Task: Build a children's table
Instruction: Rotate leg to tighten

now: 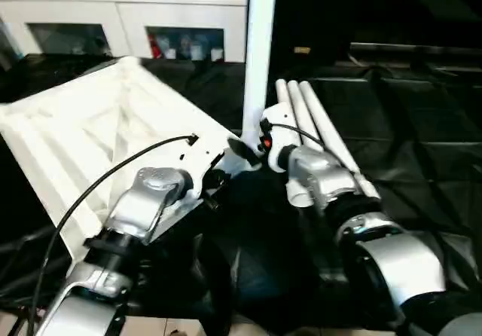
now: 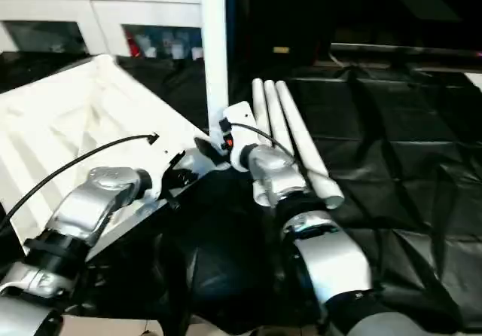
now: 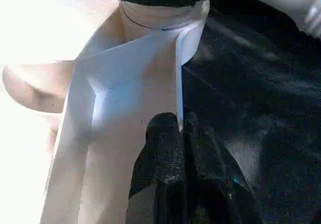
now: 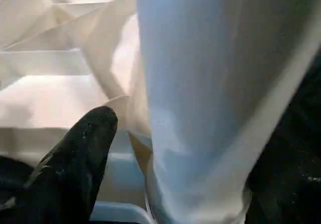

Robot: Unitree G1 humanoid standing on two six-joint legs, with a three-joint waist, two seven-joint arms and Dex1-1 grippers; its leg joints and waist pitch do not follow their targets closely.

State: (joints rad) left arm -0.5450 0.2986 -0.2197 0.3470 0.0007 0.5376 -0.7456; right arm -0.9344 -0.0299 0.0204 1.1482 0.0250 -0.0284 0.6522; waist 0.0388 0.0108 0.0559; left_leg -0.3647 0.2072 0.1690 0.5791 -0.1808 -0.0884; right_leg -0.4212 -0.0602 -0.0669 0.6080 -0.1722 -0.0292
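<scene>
On the black cloth-covered work surface [image 1: 422, 163], the white tabletop [image 1: 83, 140] is laid upside down with its ribbed underside showing, tilted up toward the left. One white leg [image 1: 258, 57] is stood upright in the corner socket nearest the grippers. Three more legs [image 1: 320, 129] are laid side by side on the cloth just to the right of that corner. The left gripper [image 3: 183, 133] is pinched tight on a thin rim of the tabletop beside the socket. The right gripper [image 1: 260, 144] is seen close against the standing leg near its base; one black finger [image 4: 85, 148] is set apart from the tube, though the grip cannot be judged. A white cabinet [image 1: 120, 19] is placed behind.
</scene>
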